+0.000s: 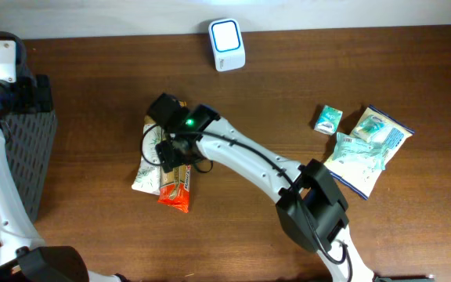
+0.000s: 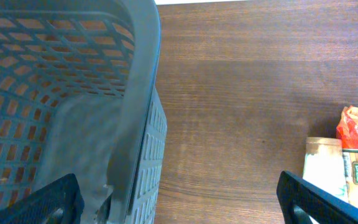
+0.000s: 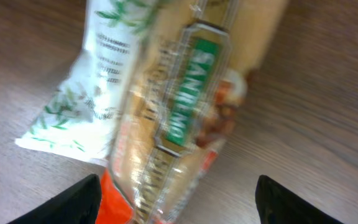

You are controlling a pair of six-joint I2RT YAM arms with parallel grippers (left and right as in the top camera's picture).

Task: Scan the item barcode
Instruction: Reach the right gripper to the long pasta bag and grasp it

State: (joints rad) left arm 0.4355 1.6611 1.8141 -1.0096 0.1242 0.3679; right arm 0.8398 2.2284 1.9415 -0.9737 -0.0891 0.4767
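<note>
Two snack packets lie stacked left of the table's middle: a white one with green leaves [image 1: 142, 177] [image 3: 82, 93], and on top a clear one with a green label [image 3: 188, 118] and orange-red ends. My right gripper [image 1: 169, 150] [image 3: 179, 208] hovers over the stack, open; its dark fingertips [image 3: 73, 202] stand wide on either side of the clear packet without touching it. The white barcode scanner [image 1: 227, 45] with a blue-lit face stands at the far edge. My left gripper [image 2: 179, 211] is open above the basket's rim, holding nothing.
A grey mesh basket [image 1: 23, 149] [image 2: 73, 93] stands at the left edge. At the right lie a small green box [image 1: 328, 119] and two white-and-blue bags [image 1: 366, 153]. The packet stack [image 2: 353, 165] shows at the right edge of the left wrist view.
</note>
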